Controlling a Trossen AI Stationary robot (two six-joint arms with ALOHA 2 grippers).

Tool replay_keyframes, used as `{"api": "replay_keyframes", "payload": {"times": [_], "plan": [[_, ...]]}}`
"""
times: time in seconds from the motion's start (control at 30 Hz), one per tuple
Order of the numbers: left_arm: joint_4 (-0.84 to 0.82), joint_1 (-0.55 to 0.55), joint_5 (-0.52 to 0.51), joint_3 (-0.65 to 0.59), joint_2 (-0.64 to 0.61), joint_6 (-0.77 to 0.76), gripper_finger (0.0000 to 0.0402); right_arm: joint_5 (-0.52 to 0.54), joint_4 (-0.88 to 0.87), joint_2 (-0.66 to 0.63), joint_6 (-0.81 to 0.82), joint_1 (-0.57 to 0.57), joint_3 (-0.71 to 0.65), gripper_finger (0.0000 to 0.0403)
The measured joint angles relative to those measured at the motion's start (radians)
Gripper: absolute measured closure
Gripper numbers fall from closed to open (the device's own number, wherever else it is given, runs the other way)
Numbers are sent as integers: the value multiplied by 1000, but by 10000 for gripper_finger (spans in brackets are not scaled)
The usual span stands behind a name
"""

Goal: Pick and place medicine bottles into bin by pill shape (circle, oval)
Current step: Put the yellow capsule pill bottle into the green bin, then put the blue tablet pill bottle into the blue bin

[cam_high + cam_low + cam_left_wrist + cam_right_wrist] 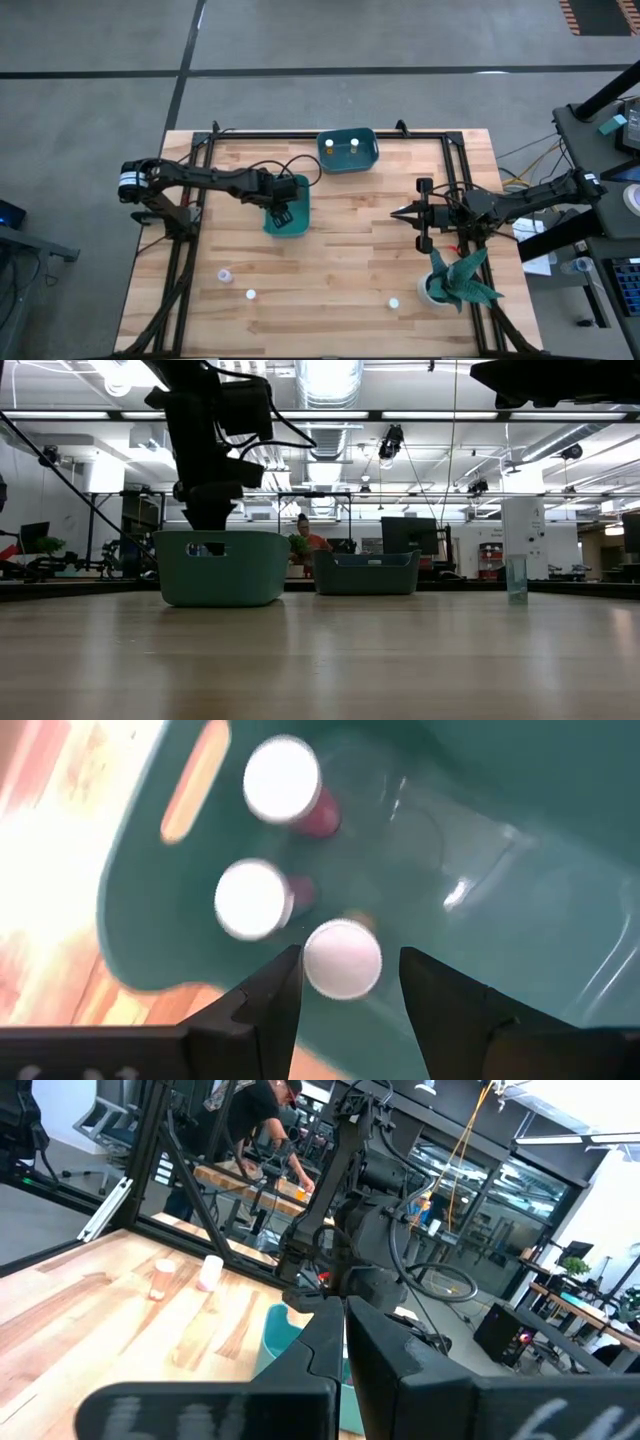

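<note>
Medicine bottles, three, round and white-capped, stand inside the smooth teal bin (520, 830) beneath the left gripper (345, 1010). One white-capped bottle (342, 959) sits between its parted fingers, ungripped; the other two (254, 899) stand just beyond. Right gripper (402, 212), fingers together and empty, hovers over bare plank table (340, 270). Three bottles (250, 294) remain near the front edge.

A robotics lab: exposed ceiling ducts (330, 380), monitors (405, 535), cluttered workbenches (255, 1185) behind the table (330, 250).
</note>
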Motion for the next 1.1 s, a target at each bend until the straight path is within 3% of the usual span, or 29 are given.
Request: {"api": "replay_keyframes", "payload": {"times": [0.43,0.7,0.9,1.1], "plan": [[-15,-15,0,19,-43,37,248,0,2,0,19,0,0,394],[-4,-56,0,19,-146,44,248,31,2,0,119,0,0,394],[150,-156,-1,14,-250,69,248,54,-1,0,285,0,0,394],[376,-280,-4,-23,-321,232,248,54,-15,0,457,0,0,394]]}}
